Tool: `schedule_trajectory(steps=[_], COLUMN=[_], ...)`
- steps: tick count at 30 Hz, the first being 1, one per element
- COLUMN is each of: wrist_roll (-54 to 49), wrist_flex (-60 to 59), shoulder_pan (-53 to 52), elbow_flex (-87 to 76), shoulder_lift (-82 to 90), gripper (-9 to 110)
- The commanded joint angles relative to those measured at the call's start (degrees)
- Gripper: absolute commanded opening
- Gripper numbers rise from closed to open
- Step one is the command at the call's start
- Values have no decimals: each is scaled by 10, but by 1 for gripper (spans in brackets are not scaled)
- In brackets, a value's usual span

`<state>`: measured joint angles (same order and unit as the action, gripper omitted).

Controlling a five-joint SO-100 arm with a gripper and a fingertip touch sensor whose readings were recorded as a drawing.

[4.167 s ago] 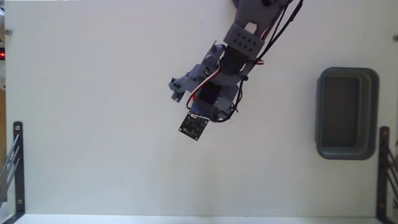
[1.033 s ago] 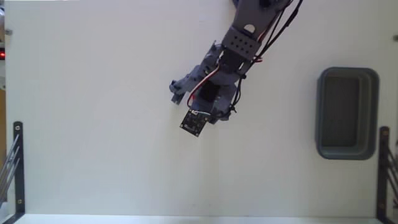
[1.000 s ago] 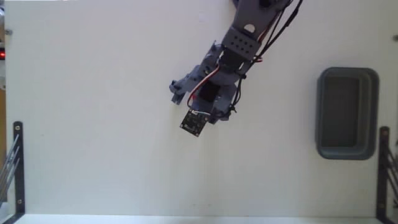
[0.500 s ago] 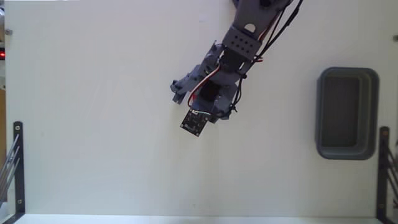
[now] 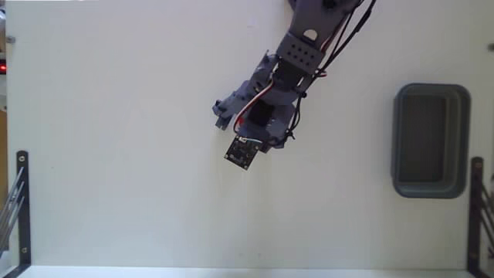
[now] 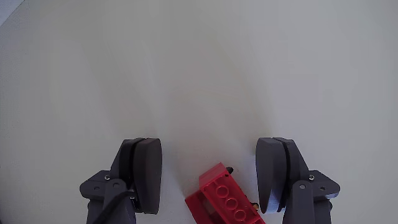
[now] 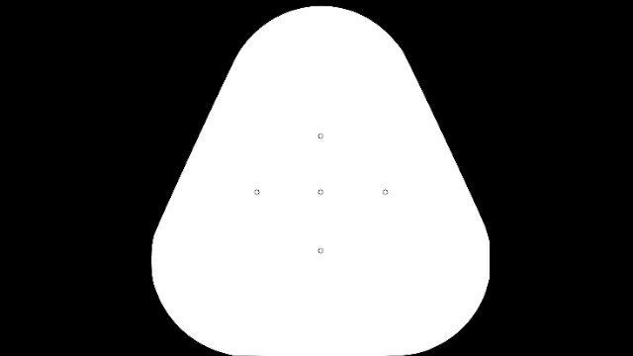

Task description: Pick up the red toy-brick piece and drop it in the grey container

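Note:
In the wrist view my gripper [image 6: 210, 148] stands open, its two grey fingers [image 6: 144, 171] wide apart just above the white table. The red toy-brick piece [image 6: 221, 200] lies on the table between them, nearer the right finger and touching neither, with its lower part cut off by the frame's edge. From the fixed view the brick is hidden beneath my arm [image 5: 266, 100], which reaches down from the top centre. The grey container [image 5: 431, 190] sits far to the right in that view, with nothing in it.
Black metal frames stand at the lower left [image 5: 21, 202] and lower right [image 5: 476, 210] edges of the fixed view. The right one is close to the container. White table [image 5: 123, 139] spreads to the left of and below the arm.
Since the oldest frame the arm has barely moved in the fixed view. Over the last second nothing has visibly moved.

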<state>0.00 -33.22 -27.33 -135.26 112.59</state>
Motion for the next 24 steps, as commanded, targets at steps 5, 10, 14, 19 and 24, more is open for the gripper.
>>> schedule_trajectory(steps=[5,10,14,19,24], wrist_roll=[0,0,0,0,0], wrist_flex=[-10,-10,-10,-10,-10], shoulder_pan=[-7,-7,-7,-7,-7], elbow_flex=[11,11,11,11,11], shoulder_lift=[14,14,14,14,14], gripper=[89,88,87,85,84])
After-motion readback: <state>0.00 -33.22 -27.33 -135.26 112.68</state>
